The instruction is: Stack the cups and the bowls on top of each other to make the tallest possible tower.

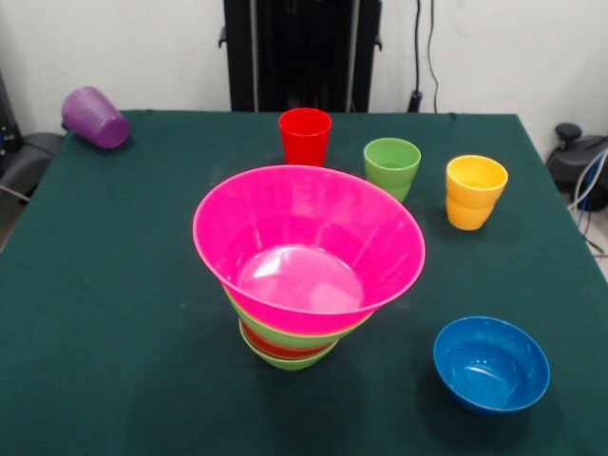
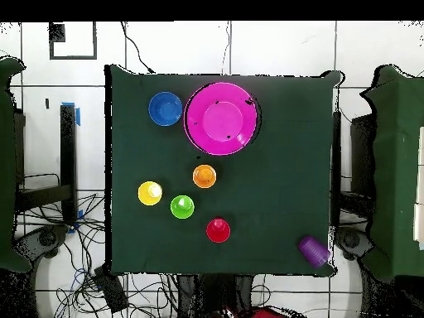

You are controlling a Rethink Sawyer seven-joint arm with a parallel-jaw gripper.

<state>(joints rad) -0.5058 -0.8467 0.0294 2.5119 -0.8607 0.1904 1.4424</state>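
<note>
green table [image 1: 104, 313], orange cup [image 2: 204, 176] only overhead, behind pink bowl [image 1: 309, 247]

Dark green cloth tabletop [image 1: 104, 313], plain white wall [image 1: 133, 47] behind, black cables [image 1: 423, 47] hanging down the wall, white tiled floor [image 2: 281, 50] with dark grout lines, tangled cables [image 2: 132, 290] on floor, even indoor light

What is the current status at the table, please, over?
Gripper not in view. Tower of nested bowls stands, pink bowl on top, tilted. Blue bowl apart; purple cup on its side at the table corner. Nothing in the way.
</note>
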